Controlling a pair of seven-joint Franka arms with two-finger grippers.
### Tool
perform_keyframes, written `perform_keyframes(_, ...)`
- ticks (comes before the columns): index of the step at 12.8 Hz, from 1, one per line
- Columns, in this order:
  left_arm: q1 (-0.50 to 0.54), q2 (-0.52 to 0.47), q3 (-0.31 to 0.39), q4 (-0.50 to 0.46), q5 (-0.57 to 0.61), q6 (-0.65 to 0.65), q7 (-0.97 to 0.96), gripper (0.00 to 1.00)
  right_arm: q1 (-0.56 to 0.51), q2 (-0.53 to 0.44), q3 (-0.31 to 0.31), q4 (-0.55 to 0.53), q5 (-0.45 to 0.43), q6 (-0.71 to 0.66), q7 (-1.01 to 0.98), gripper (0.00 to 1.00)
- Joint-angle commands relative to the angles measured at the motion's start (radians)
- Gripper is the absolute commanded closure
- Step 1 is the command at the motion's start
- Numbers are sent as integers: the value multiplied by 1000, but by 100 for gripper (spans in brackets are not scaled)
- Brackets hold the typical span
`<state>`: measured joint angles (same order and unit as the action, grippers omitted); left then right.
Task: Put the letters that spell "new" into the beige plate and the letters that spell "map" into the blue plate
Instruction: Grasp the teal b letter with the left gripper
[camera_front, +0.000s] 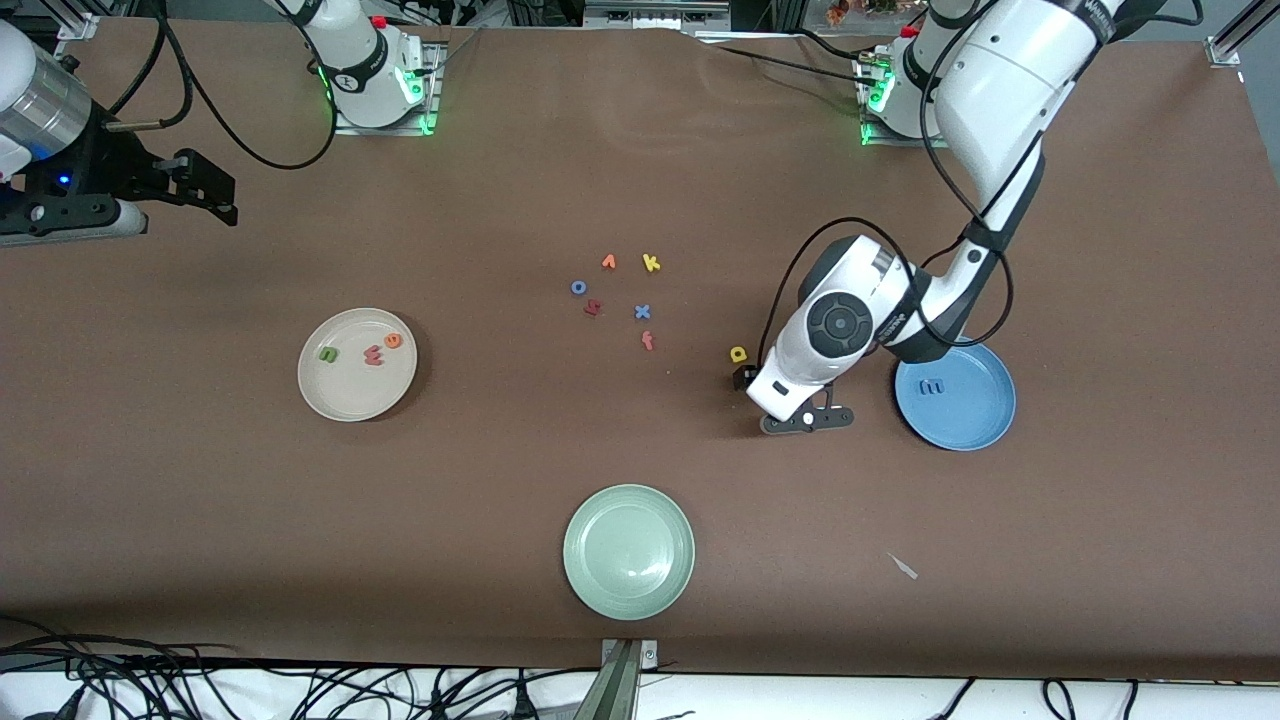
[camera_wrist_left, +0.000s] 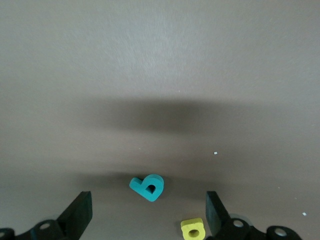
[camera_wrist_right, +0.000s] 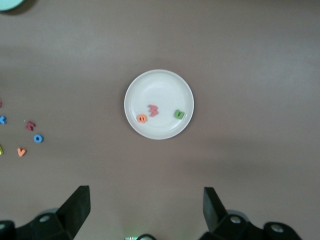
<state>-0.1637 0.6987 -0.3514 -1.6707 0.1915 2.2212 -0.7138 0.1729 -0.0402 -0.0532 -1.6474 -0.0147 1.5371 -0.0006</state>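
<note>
1. Already the beige plate (camera_front: 357, 364) holds the green "n" (camera_front: 327, 353), the pinkish-red "w" (camera_front: 374, 355) and the orange "e" (camera_front: 393, 341); seen from the front camera, it lies at about nine o'clock of the tabletop (camera_front: 200, 500).
2. The blue plate (camera_front: 955, 397) sits toward the left arm's end, with the blue "m" (camera_front: 933, 386) in it.
3. The yellow "a" (camera_front: 738, 353) lies on the bare tabletop near that plate, and the teal "p" (camera_wrist_left: 148, 186) lies just beside the "a", between the open fingers (camera_wrist_left: 77, 215) of the left hand (camera_wrist_left: 147, 216).
4. The left hand hovers low over the "p", touching nothing.
5. The right hand (camera_wrist_right: 145, 215) waits high over the tabletop at the right arm's end, its fingers spread and empty.
6. In the tabletop's middle lie the spare letters: an orange "v" (camera_front: 608, 262), a yellow "k" (camera_front: 651, 263), a blue "o" (camera_front: 578, 288), a blue "x" (camera_front: 642, 312) and a red "f" (camera_front: 648, 341).
7. A pale green plate (camera_front: 629, 551) lies at six o'clock, nearest the front camera.
</note>
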Motion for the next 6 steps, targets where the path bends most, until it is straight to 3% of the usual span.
perform_keyframes(1,-7,5,2,-32,-20,26,-26,6,-1,14,6,28,18,-81,-12,0)
perform_keyframes(3,-8,8,3,-56,-7,64,-21,16,-6,16,4,34,16,-74,-13,0)
perform_keyframes(6,-4,31,5,-101,-4,162,-12,22,-7,28,4,35,13,-66,-15,0)
